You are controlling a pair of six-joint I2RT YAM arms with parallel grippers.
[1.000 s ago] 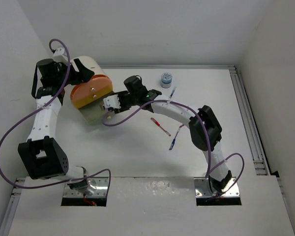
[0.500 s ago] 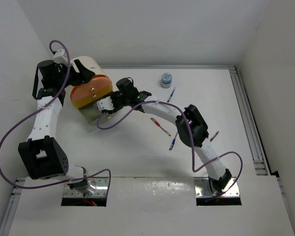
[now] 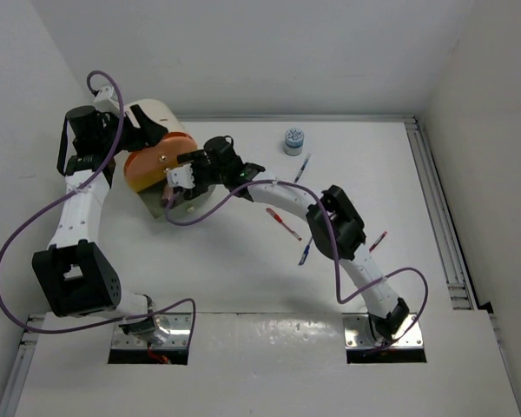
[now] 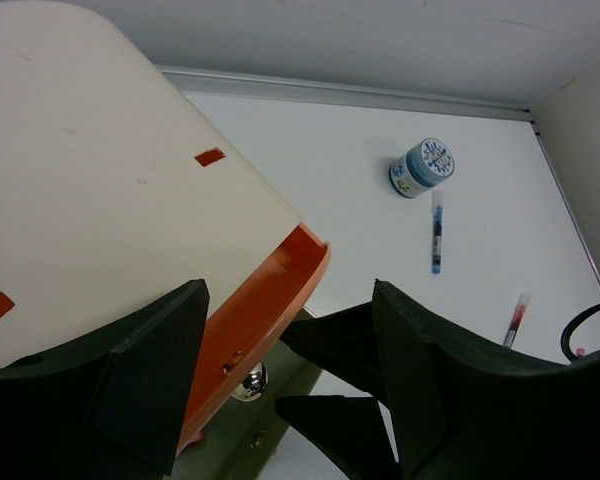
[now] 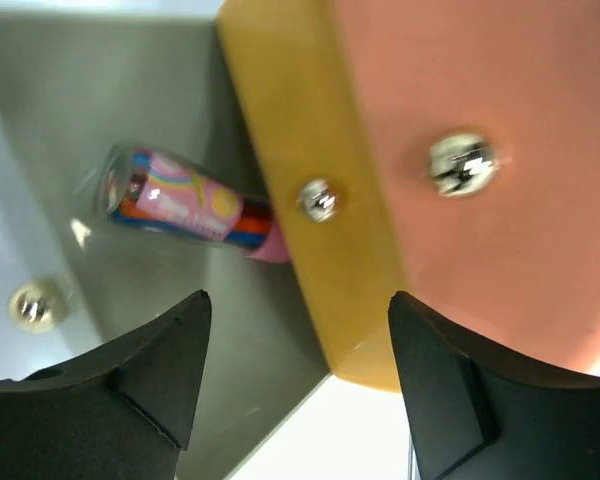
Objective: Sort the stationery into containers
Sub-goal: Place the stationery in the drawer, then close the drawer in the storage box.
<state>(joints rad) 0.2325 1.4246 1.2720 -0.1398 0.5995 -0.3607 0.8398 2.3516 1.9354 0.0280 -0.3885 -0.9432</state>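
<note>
Right tool (image 3: 174,179) has neared the bucket (image 3: 154,163), tipped mouth toward near-right.

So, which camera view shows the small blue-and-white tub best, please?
The left wrist view: the tub appears largest there, unobstructed, its pattern clear. The top external view shows it small and distant; the right wrist view misses it.

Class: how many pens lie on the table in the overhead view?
4: blue pen by the tub, red pen mid-table, second blue pen below it, second red pen past the right arm. More may be hidden.
</note>
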